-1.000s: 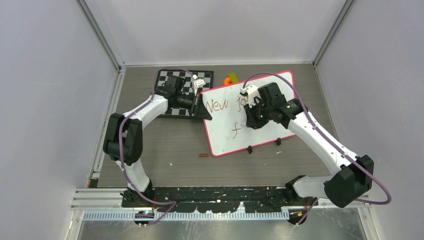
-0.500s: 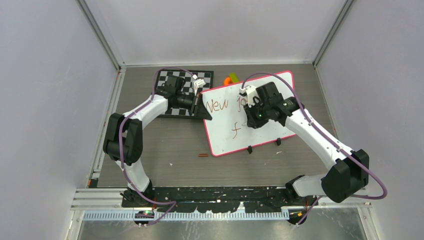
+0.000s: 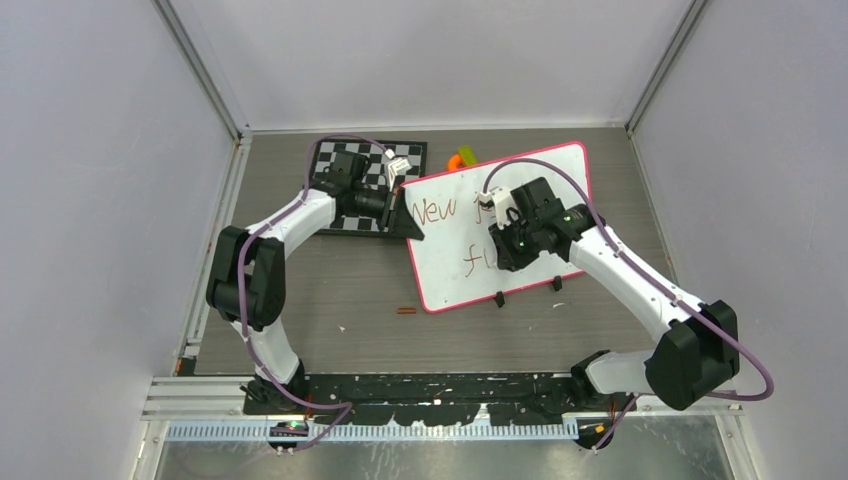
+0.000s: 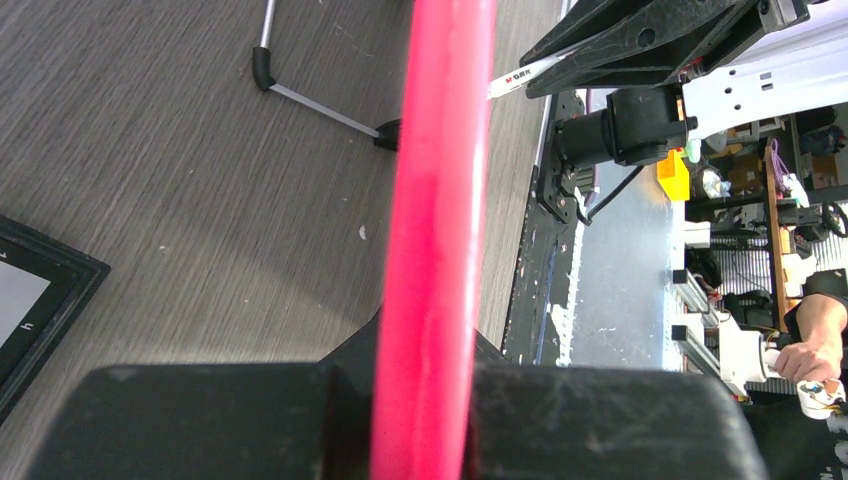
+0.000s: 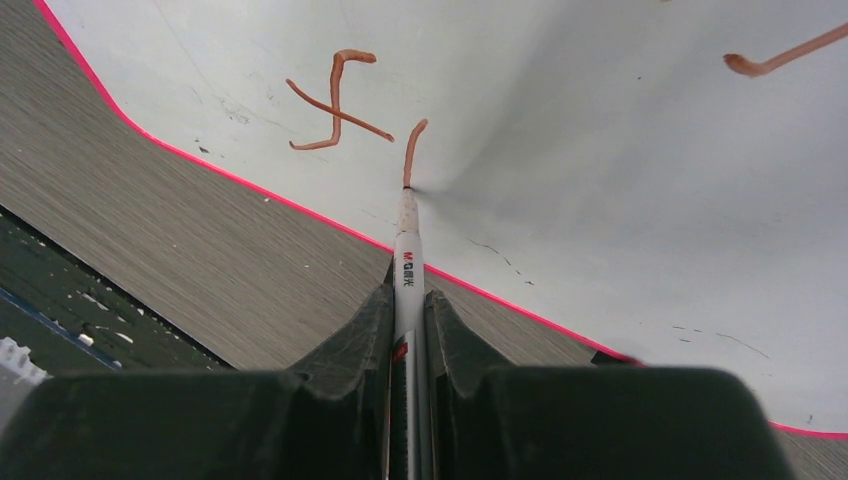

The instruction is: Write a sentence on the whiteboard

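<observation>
The whiteboard (image 3: 540, 175) lies tilted at the table's back middle, white with a red-pink rim. The sentence (image 3: 433, 211) reads "New jo" on top, partly hidden by my right arm, and "fi" (image 3: 474, 259) below. My left gripper (image 3: 402, 215) is shut on the board's left rim, which runs as a red bar (image 4: 432, 240) between its jaws. My right gripper (image 3: 497, 245) is shut on a white marker (image 5: 408, 262). The marker's tip touches the board at the foot of a fresh stroke (image 5: 412, 150) beside the "f" (image 5: 335, 100).
A black-and-white checkerboard (image 3: 330, 160) lies behind my left gripper. An orange object (image 3: 461, 158) sits at the board's back edge. A small red-brown stick (image 3: 405, 311) lies on the table in front of the board. Two black clips (image 3: 499, 298) sit on the board's near edge.
My right gripper has moved toward the near edge with the marker, and a new stroke has appeared after the "f". The left arm has not moved.
</observation>
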You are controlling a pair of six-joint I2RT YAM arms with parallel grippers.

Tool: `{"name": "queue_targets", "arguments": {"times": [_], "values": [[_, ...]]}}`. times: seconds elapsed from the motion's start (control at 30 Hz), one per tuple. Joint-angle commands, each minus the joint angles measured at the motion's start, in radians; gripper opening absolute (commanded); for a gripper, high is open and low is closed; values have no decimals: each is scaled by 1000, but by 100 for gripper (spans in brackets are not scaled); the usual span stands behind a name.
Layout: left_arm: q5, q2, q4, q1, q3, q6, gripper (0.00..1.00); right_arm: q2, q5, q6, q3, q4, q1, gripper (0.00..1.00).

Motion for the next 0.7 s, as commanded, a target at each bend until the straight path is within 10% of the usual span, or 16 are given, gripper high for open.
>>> {"name": "queue_targets", "arguments": {"times": [0.0, 0.67], "values": [[-104, 6, -6, 4, 26, -21, 0, -36, -20, -1, 42, 30, -3, 0], [-109, -6, -6, 4, 20, -20, 0, 34, 73, -4, 138, 60, -2, 0]]}}
